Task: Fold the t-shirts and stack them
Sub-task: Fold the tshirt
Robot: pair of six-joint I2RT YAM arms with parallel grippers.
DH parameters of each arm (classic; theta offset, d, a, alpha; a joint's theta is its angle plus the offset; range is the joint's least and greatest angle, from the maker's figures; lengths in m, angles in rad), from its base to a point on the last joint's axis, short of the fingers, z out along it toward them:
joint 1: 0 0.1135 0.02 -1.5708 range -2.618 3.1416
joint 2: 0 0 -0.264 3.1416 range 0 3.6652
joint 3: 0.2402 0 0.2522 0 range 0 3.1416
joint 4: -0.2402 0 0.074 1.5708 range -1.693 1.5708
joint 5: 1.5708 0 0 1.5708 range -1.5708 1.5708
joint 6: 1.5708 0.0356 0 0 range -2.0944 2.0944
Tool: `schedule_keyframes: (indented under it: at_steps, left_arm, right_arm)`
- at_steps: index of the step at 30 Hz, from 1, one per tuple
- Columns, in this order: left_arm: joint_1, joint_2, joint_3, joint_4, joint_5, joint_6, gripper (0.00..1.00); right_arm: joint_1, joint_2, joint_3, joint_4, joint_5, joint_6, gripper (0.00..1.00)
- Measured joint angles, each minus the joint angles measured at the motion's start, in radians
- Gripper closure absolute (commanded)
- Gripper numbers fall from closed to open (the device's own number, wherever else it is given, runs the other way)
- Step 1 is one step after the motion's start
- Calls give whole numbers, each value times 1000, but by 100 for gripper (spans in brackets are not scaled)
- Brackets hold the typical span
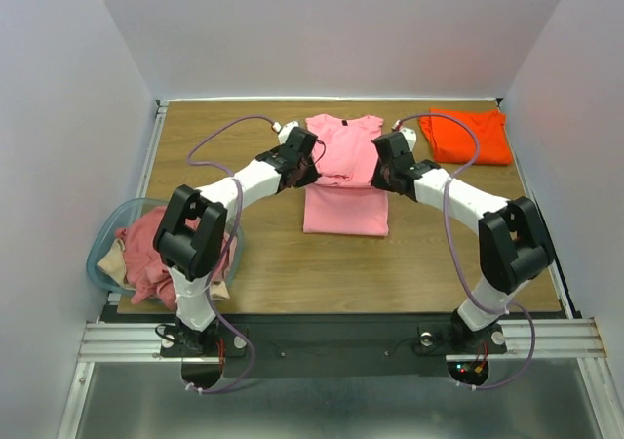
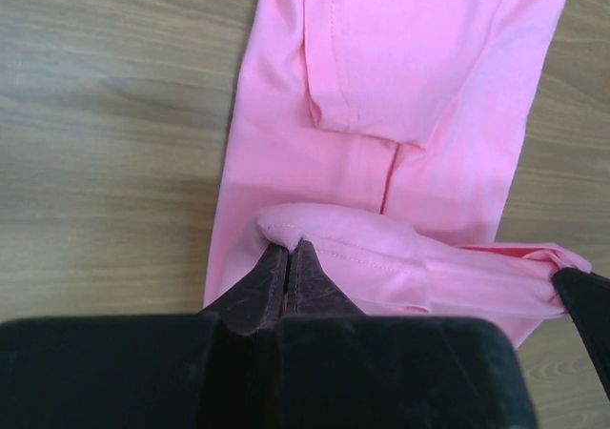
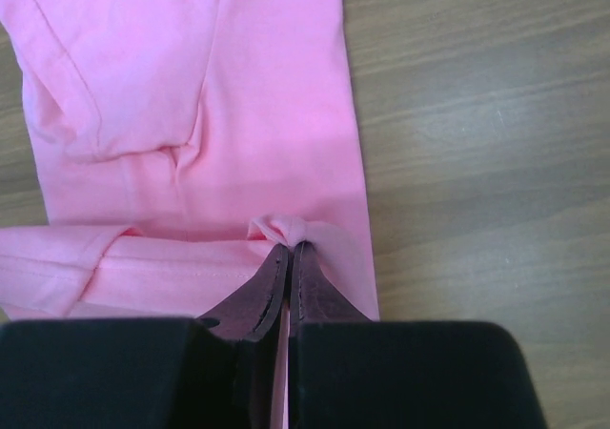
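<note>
The light pink soft-fabric t-shirt (image 1: 343, 200) lies at the centre of the table (image 1: 273, 263), toward the far side, with the left tool (image 2: 289, 248) and right tool (image 3: 289, 249) each pinching a lifted fold at its side edges, apparently to carry both sides over evenly.

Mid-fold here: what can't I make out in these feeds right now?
1. Top view: left gripper and right gripper cover the pink t-shirt's gripped edges.
2. Wrist views: bunched fabric hides how many layers each pinches.
3. Top view: the left arm covers part of the tub; its shirts cannot be counted.
</note>
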Motion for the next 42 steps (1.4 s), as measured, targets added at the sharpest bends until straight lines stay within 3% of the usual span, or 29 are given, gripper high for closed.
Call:
schedule_keyframes:
  at_steps: [5, 8, 9, 10, 11, 12, 13, 17, 22, 24, 26, 34, 38, 42]
  left_arm:
    - [27, 72, 59, -4, 27, 23, 100]
    - [35, 127, 125, -8, 40, 42, 72]
    - [36, 145, 145, -12, 43, 50, 44]
    - [37, 158, 160, -13, 47, 55, 34]
    - [37, 173, 174, -15, 50, 67, 29]
    - [38, 187, 189, -17, 55, 69, 20]
    - [38, 200, 200, -18, 56, 71, 18]
    - [38, 202, 199, -35, 58, 81, 15]
    - [33, 106, 51, 0, 58, 68, 11]
    - [24, 18, -51, 0, 57, 51, 11]
    - [14, -54, -123, 14, 57, 35, 4]
    - [-58, -321, -454, 79, 55, -73, 2]
    - [-90, -383, -581, 97, 57, -129, 2]
    - [-115, -482, -688, 91, 59, -183, 2]
  right_arm:
    - [-47, 91, 54, 33, -54, -31, 100]
    - [-65, 139, 76, 40, -76, -40, 93]
    - [-70, 154, 84, 41, -81, -43, 86]
    - [-75, 168, 91, 42, -87, -45, 78]
    - [-82, 186, 102, 41, -93, -46, 57]
    - [-86, 197, 109, 41, -97, -50, 47]
    - [-89, 205, 114, 44, -101, -46, 37]
    - [-101, 210, 117, 48, -128, -56, 15]
    - [-106, 135, 38, 63, -150, -45, 9]
    - [-106, 72, -24, 57, -164, -39, 0]
    - [-106, 30, -63, 57, -177, -37, 0]
    - [-93, -64, -150, 114, -387, -82, 0]
    - [-68, -23, -132, 173, -494, -109, 0]
    - [-40, 123, -31, 203, -556, -122, 0]
